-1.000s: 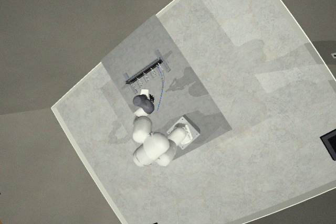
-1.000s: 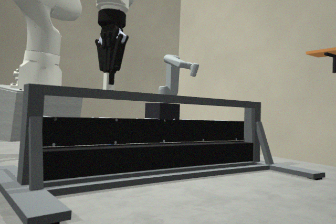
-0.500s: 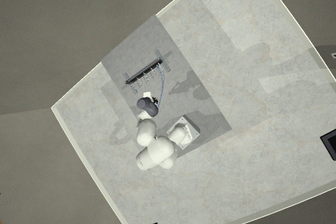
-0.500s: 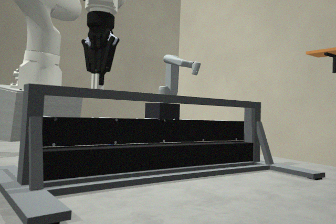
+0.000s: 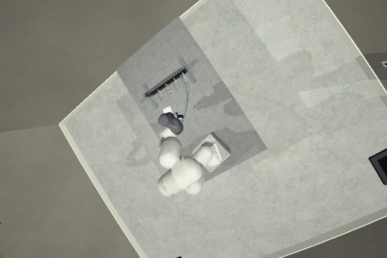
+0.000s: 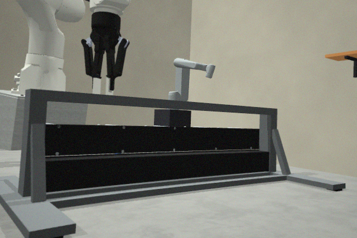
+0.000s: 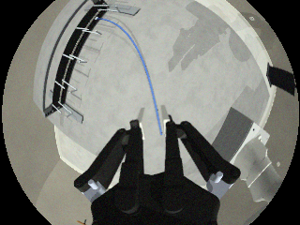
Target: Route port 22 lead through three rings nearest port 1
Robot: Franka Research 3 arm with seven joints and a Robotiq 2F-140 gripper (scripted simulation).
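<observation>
One blue lead (image 7: 142,63) curves from the right end of the rack (image 7: 62,82) across the table (image 5: 281,155) to end between the fingertips of the gripper (image 7: 154,120), whose jaws stand narrowly parted with nothing clamped, hanging above the table.

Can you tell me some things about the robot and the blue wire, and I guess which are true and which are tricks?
1. The blue lead runs from the rack out across the table. True.
2. The gripper is squeezing the lead. False: its fingers stand slightly apart with nothing between them.
3. The rack has tipped over. False: it stands upright.
4. The gripper points downward. True.
</observation>
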